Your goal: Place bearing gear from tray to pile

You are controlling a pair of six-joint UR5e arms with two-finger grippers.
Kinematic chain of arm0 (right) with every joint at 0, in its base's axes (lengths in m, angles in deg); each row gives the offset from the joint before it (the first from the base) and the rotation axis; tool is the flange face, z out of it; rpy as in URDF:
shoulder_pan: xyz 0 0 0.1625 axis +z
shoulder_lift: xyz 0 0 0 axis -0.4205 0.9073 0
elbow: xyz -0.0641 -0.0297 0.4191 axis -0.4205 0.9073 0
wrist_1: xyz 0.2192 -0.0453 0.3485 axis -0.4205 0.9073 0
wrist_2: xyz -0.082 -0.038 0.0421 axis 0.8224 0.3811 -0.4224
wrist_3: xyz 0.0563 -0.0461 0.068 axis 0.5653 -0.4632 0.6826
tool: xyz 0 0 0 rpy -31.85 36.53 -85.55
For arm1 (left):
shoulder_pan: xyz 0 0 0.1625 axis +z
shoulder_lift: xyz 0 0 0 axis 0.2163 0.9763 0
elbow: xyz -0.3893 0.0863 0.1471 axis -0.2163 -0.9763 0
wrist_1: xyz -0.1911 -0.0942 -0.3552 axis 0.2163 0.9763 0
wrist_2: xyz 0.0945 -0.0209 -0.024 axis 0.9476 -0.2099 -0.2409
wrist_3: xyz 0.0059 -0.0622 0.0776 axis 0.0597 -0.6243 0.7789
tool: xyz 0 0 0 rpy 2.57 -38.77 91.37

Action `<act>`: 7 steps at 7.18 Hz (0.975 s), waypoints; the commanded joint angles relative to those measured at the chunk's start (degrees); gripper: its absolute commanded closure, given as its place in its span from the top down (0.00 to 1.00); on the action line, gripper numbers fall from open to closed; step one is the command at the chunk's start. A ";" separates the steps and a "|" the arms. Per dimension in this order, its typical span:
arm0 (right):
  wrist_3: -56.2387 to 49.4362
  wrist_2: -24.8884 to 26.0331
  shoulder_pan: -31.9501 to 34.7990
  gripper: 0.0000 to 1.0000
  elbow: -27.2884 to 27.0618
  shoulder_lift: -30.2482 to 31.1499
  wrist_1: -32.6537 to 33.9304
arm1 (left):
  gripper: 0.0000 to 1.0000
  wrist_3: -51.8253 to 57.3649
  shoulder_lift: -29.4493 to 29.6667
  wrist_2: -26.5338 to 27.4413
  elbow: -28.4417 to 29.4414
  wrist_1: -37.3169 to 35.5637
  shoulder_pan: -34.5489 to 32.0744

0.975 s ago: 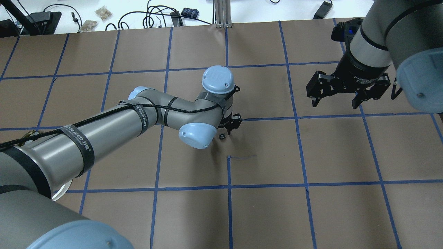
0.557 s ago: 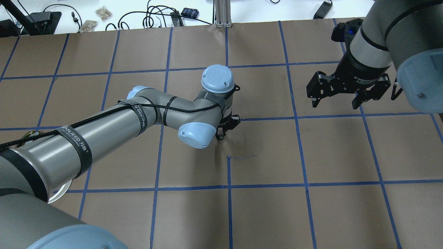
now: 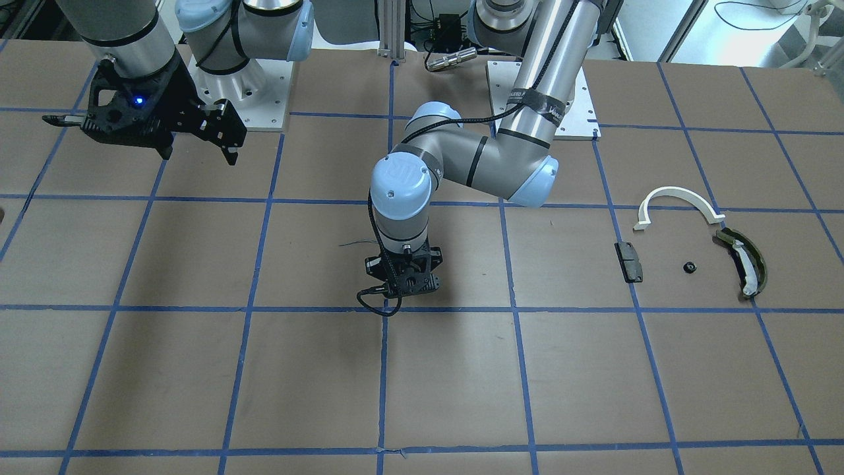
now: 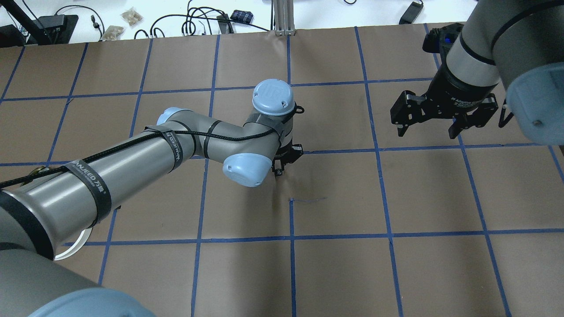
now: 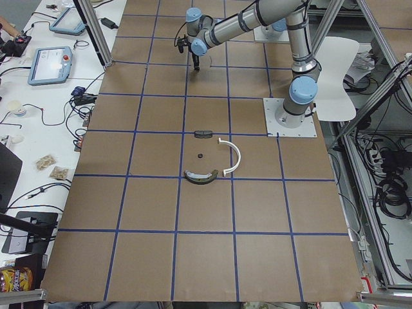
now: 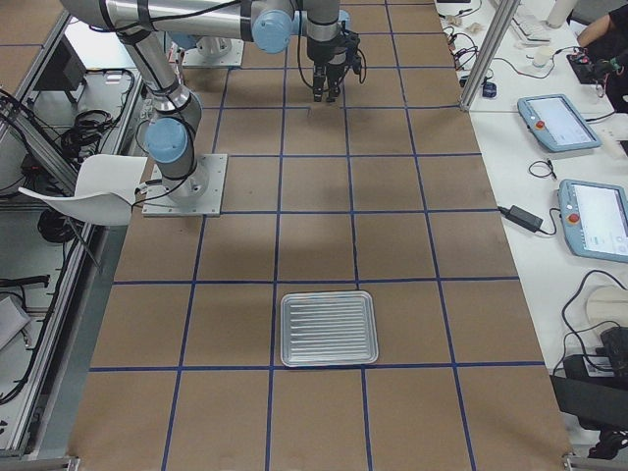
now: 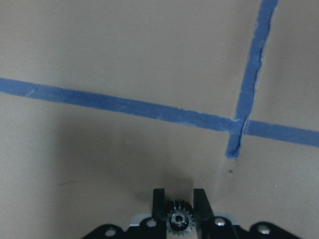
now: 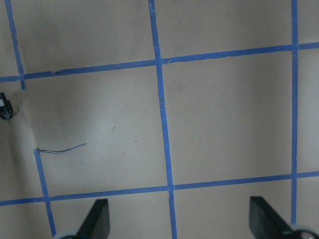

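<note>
- left gripper (image 4: 279, 168) clenched on the bearing gear (image 7: 176, 219), teeth show between the two fingers in the left wrist view
- gear sits low over the brown table (image 3: 448, 389) near its middle; lifted or touching, cannot tell
- gear is out of the metal tray (image 6: 329, 294), so pick-up looks done
- left to do: carry it to the pile (image 3: 689, 267) (white half-ring (image 3: 679, 194), dark block (image 3: 630, 262), olive curved piece (image 3: 746, 256)), well apart on the robot's left, then let go
- right gripper (image 4: 426, 128) hangs released, holds nothing
</note>
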 commanded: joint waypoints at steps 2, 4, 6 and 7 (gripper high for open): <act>0.07 0.06 0.08 1.00 -0.01 0.09 -0.07 | 0.11 17.89 -6.11 0.45 0.19 9.24 10.33; 0.16 -0.03 0.17 1.00 -0.01 0.09 -0.07 | 0.11 42.90 -11.83 2.20 -0.06 15.86 27.98; -0.19 0.41 0.17 1.00 -0.01 0.09 -0.07 | 0.11 57.81 -12.91 3.53 -1.64 14.58 39.52; -0.20 0.50 0.17 1.00 -0.01 0.09 -0.07 | 0.11 65.63 -11.95 3.53 -1.99 14.48 45.67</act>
